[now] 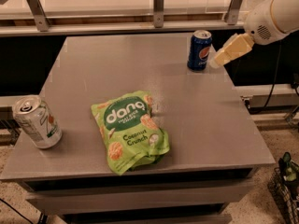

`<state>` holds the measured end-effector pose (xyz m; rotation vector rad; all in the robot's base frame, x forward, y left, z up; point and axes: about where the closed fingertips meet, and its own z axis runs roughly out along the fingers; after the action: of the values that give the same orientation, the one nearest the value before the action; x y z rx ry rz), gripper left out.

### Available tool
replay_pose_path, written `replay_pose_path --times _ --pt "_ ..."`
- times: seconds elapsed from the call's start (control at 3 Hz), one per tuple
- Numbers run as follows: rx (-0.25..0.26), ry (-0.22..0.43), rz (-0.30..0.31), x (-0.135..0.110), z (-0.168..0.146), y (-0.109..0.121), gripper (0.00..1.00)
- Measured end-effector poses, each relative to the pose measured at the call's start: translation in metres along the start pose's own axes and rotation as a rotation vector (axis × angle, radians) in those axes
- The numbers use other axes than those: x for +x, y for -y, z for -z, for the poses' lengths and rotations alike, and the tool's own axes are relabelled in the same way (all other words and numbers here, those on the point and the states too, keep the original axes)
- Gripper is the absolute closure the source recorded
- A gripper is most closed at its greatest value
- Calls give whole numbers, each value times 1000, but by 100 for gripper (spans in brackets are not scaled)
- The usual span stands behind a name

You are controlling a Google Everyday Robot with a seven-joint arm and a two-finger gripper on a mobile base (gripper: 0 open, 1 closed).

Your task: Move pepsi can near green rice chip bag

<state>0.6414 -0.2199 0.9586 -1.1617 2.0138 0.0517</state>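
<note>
Camera view | table (210,120) bearing everything | chip bag (131,129) lying front-centre | pepsi can (199,50) standing upright at far right, well apart from bag | gripper (219,59) hovering just right of can, state untellable | advising: centring squarely on can, keeping it upright
</note>
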Motion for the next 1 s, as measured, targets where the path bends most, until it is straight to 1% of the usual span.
replay_pose_path --times 0.33,1.0 --pt "-15 42 -16 -5 -19 8 0" --pt "-51 106 0 -14 -57 14 0"
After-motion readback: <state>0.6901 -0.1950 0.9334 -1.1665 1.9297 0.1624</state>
